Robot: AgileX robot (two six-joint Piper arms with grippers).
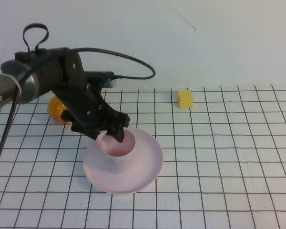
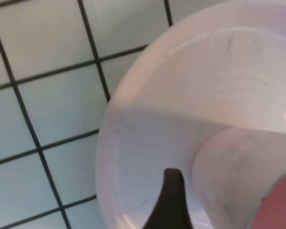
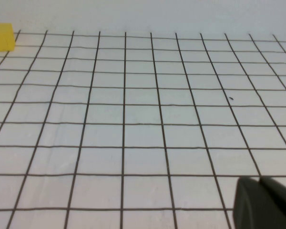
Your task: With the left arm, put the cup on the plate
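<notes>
Left gripper (image 1: 115,130) opens at the cup (image 1: 118,149) rim, the cup standing upright on the plate (image 1: 145,167); it should lift straight; right gripper partly seen.

Pale pink cup (image 1: 118,145) with rosier inside, on matching pale pink plate (image 1: 145,164). Black left gripper (image 1: 113,132) at the cup's rim, on grey-sleeved black left arm (image 1: 43,83). Orange fruit (image 1: 57,110) at ten o'clock from the plate, yellow cube (image 1: 184,99) at one o'clock. White table (image 1: 229,157), black grid lines. Right gripper (image 3: 264,202) black.
</notes>
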